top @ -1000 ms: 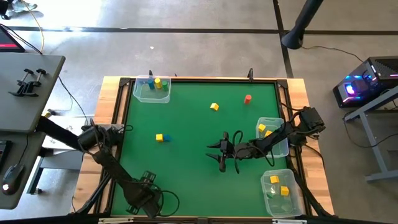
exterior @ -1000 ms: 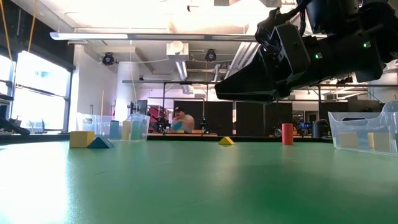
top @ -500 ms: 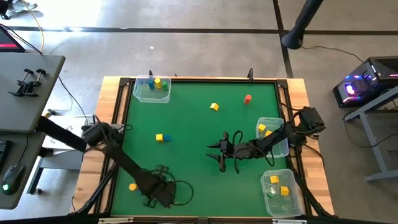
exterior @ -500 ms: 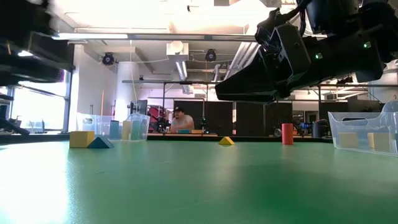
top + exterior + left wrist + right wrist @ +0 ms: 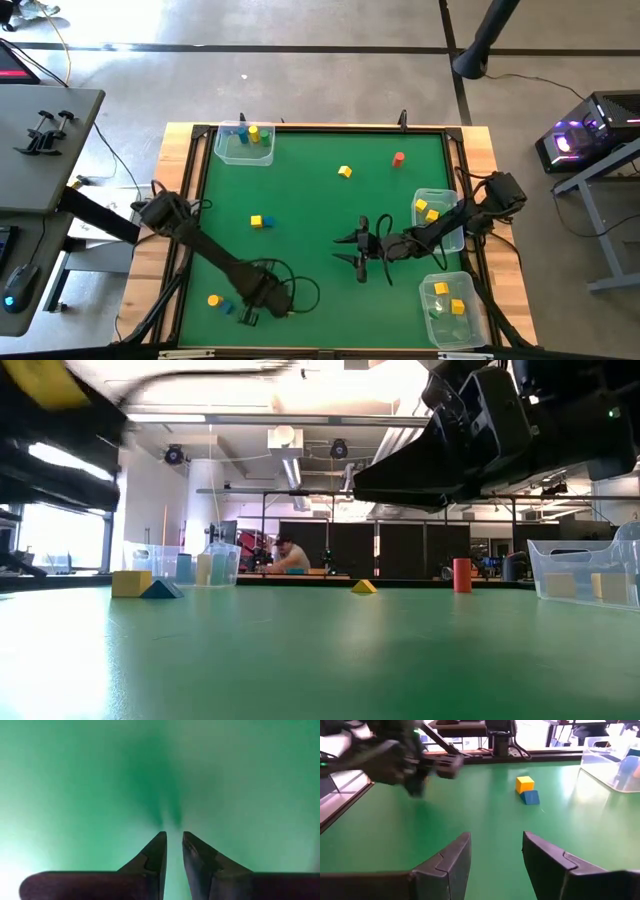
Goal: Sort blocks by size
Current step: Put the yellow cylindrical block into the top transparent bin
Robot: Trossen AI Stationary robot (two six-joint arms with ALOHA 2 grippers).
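Left gripper [image 5: 243, 317], fingers pinched together on nothing, hovers over the mat beside a yellow block [image 5: 213, 300]; right gripper [image 5: 350, 250], half-spread and empty, waits mid-table, a yellow cube [image 5: 257, 221] well off. Closed fingers risk knocking blocks aside rather than gripping.

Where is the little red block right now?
The little red block stands alone on the green mat in the high view, near the far edge on the right side. The yellow block is its nearest neighbour, and a clear tub sits just nearer.
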